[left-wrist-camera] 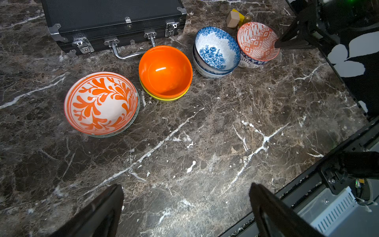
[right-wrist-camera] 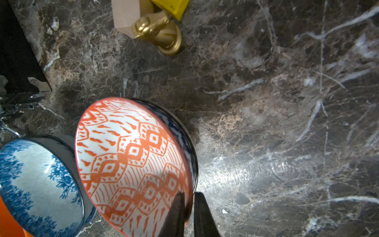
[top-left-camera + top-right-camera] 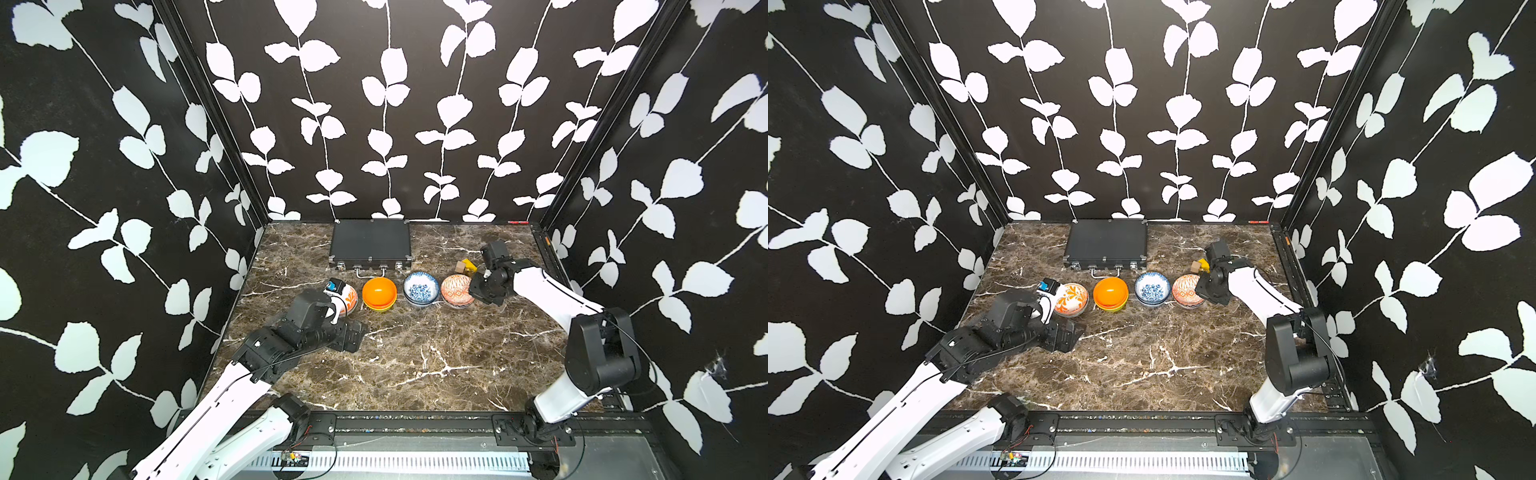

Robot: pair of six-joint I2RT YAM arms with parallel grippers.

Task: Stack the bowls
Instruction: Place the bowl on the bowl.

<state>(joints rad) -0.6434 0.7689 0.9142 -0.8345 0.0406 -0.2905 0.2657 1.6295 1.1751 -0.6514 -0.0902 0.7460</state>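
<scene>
Four pairs of nested bowls stand in a row. From the left: an orange-leaf bowl [image 1: 100, 102] in a grey-green one [image 1: 131, 123], a plain orange bowl [image 3: 379, 291] in a yellow one [image 1: 164, 98], and two blue-floral bowls [image 3: 421, 287]. Last, an orange-geometric bowl [image 2: 131, 160] leans in a dark-blue patterned bowl [image 2: 184, 135]. My right gripper [image 2: 189, 201] is shut on the geometric bowl's rim, one finger inside and one outside. My left gripper [image 1: 186, 190] hangs open over bare table in front of the leaf bowl [image 3: 351, 299], holding nothing.
A flat black case [image 3: 370, 243] lies behind the row, its handle near the orange bowl. A tan block [image 2: 125, 14], a yellow block [image 2: 170, 6] and a small gold figure [image 2: 162, 32] sit behind the geometric bowl [image 3: 456, 289]. Patterned walls enclose three sides.
</scene>
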